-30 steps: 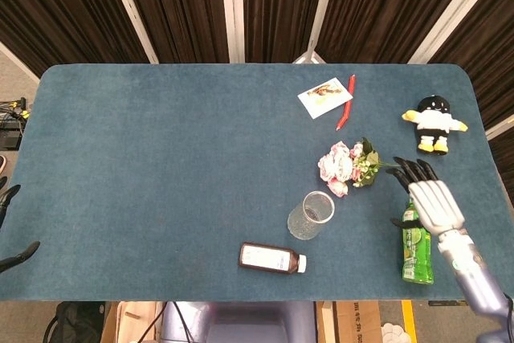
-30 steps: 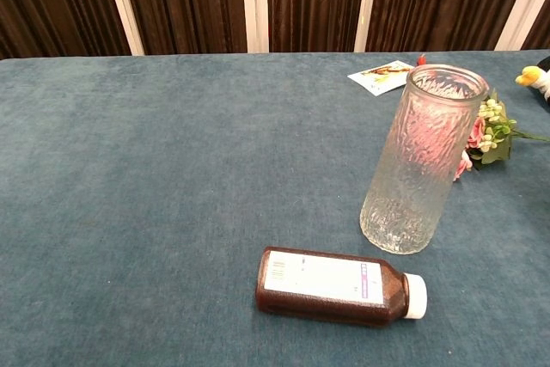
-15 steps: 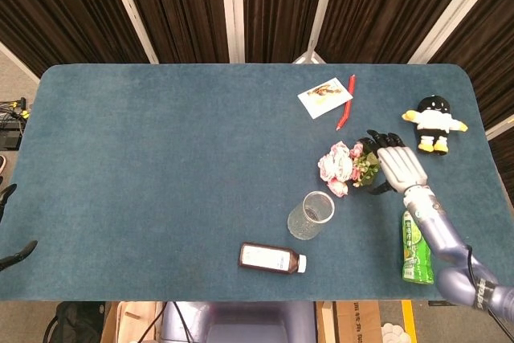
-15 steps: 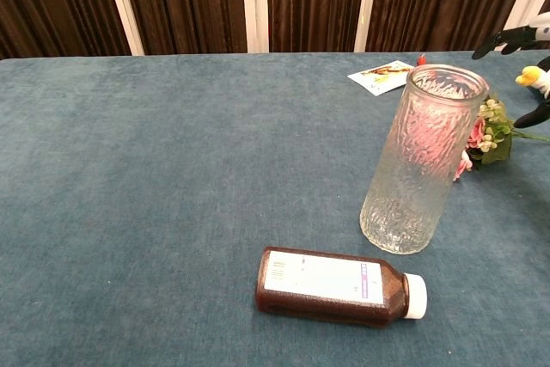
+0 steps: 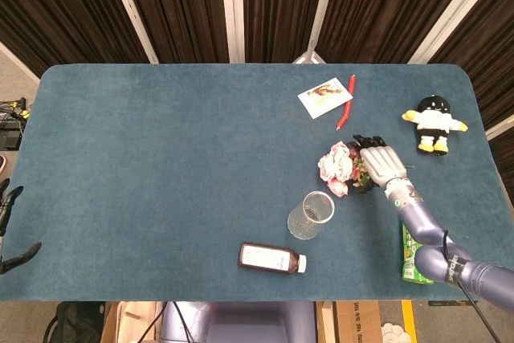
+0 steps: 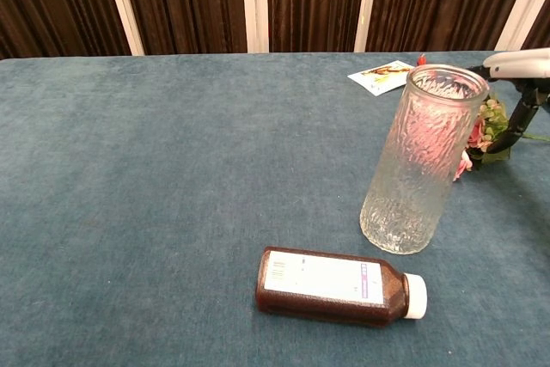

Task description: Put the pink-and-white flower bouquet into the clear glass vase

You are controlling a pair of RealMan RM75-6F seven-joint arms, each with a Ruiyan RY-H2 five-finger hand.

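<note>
Blue table (image 5: 161, 158) | right hand (image 5: 380, 164) lay over bouquet (image 5: 341, 168) greenery, fingers (image 5: 368, 142) spread above stems, grasp unclear | vase (image 5: 311, 215) stood nearby

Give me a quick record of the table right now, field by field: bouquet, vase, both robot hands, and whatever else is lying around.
bouquet: pink-and-white flower bouquet lying on the table, outside the vase
vase: clear glass vase upright, empty, nearer the front edge than the bouquet
right robot hand: right robot hand over the bouquet's stem end, fingers spread; grasp not visible
left robot hand: left robot hand at the table's left edge, holding nothing
other items: brown bottle on its side, green bottle, penguin plush, card, red pen
</note>
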